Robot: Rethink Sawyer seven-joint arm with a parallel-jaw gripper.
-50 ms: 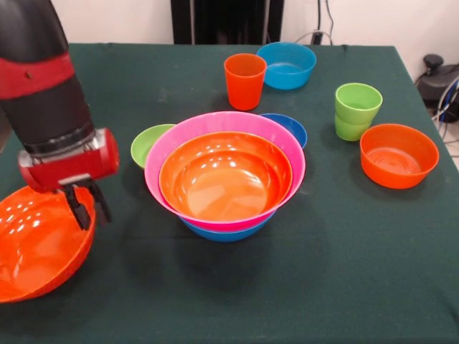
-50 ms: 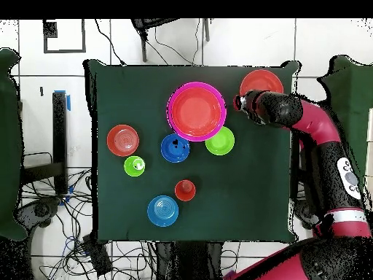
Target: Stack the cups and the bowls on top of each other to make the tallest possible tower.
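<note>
Front view, tower (image 1: 225,179): a low pile is seen mid-counter, an orange bowl nested in a pink bowl (image 1: 172,147), over a blue one showing only at the bottom edge.
Overhead view, tower (image 2: 197,111): the pile is placed toward the counter's far side from the base.
Loose large bowl (image 1: 36,247): an orange bowl is seen tilted at the counter's edge, its rim touching or very near the fingers.
Gripper (image 1: 86,208): the two dark fingers are set narrowly apart at that rim; whether the rim is pinched between them cannot be told.
Handling: the bowls are judged light, stiff and glossy, so slippery; a hold on the thin rim, one finger inside and one outside, is judged best.
Cups: an orange cup (image 1: 244,80) stands behind the pile; two green cups (image 1: 356,109) are stacked to one side.
Small bowls: green (image 1: 148,143) and dark blue (image 1: 290,127) bowls flank the pile; a light blue (image 1: 287,64) and an orange one (image 1: 399,154) lie apart.
Counter (image 1: 344,272): a dark green cloth covers it.
</note>
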